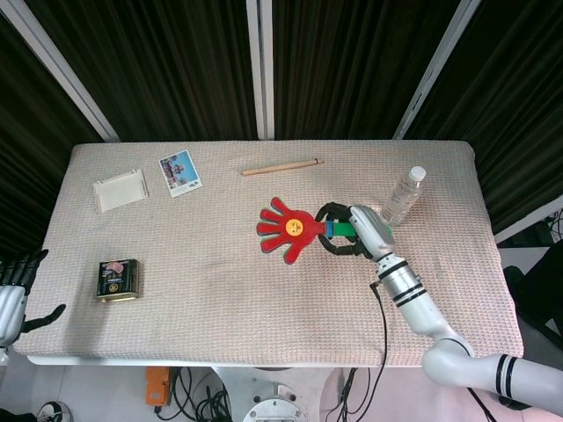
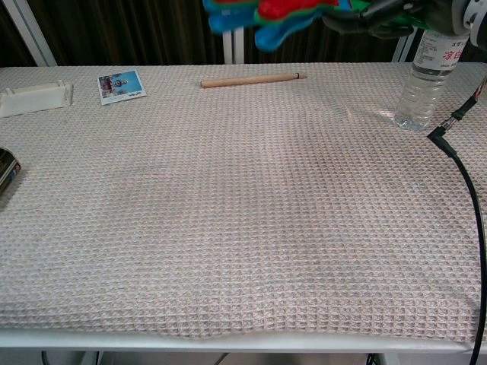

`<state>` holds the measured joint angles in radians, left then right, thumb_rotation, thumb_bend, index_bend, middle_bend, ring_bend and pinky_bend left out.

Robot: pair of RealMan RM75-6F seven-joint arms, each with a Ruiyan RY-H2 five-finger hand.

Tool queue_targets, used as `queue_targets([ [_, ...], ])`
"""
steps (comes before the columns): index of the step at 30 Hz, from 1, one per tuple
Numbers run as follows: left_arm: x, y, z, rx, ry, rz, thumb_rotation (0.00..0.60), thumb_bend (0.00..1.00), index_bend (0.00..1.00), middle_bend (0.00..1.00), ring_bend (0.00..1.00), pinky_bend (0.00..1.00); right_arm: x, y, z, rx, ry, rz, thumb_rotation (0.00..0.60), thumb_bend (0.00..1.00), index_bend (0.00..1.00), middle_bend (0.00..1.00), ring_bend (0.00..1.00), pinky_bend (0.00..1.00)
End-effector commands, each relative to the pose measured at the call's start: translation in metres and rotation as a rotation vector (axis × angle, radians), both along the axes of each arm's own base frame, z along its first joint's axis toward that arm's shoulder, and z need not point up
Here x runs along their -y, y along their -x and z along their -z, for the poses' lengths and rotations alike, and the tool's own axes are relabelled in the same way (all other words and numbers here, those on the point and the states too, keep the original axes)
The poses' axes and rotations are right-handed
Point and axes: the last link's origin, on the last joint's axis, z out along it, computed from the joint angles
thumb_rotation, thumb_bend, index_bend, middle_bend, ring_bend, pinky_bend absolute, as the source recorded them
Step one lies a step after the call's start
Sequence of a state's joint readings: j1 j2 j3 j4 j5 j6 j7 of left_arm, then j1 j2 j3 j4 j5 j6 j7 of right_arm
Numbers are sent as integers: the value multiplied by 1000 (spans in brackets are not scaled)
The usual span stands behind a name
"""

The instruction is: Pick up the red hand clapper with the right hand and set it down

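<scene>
**A:** Several things sit on the bench [image 1: 220,290], so go left to right. What's at the far left?

**B:** The left hand [image 1: 16,294], at the bench's left edge, holding nothing, fingers apart as far as I can tell. Then a white tray [image 1: 120,191], a dark tin [image 1: 118,280], a photo card [image 1: 180,172] and a wooden stick [image 1: 281,166] near the back edge.

**A:** And the red hand clapper [image 1: 286,229]?

**B:** Right of centre, off the cloth. The chest view shows it at the very top of the picture, well above the surface. The right hand [image 1: 359,232] grips its green handle, fingers wrapped around it.

**A:** Which way does it point?

**B:** Its long axis runs roughly left to right across the bench, about level. The red palm with its splayed fingers points toward the robot's left; the handle end is toward the water bottle [image 1: 402,195], which stands just beside the right hand.

**A:** How should the set-down go?

**B:** I'd judge it wants a straight descent with the clapper kept flat, so the palm and handle meet the cloth together, not tip-first. Keep the wrist clear of the bottle, and don't loosen the fingers until the clapper rests on the cloth. It looks light and hinged, so a drop could make it flap and skid.
</scene>
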<state>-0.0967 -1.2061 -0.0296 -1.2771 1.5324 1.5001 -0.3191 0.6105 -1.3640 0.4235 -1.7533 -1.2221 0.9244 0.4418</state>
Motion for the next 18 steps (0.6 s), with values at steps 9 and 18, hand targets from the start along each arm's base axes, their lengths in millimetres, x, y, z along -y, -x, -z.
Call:
queue_targets([
  [9, -2, -1, 1, -2, 4, 0, 600, 178, 36, 0, 0, 14, 6, 16, -29, 908, -403, 183, 600, 477, 870, 857, 901, 1000],
  [18, -3, 1, 2, 0, 7, -4, 600, 178, 36, 0, 0, 14, 4, 6, 1, 289, -67, -94, 600, 484, 870, 857, 901, 1000],
])
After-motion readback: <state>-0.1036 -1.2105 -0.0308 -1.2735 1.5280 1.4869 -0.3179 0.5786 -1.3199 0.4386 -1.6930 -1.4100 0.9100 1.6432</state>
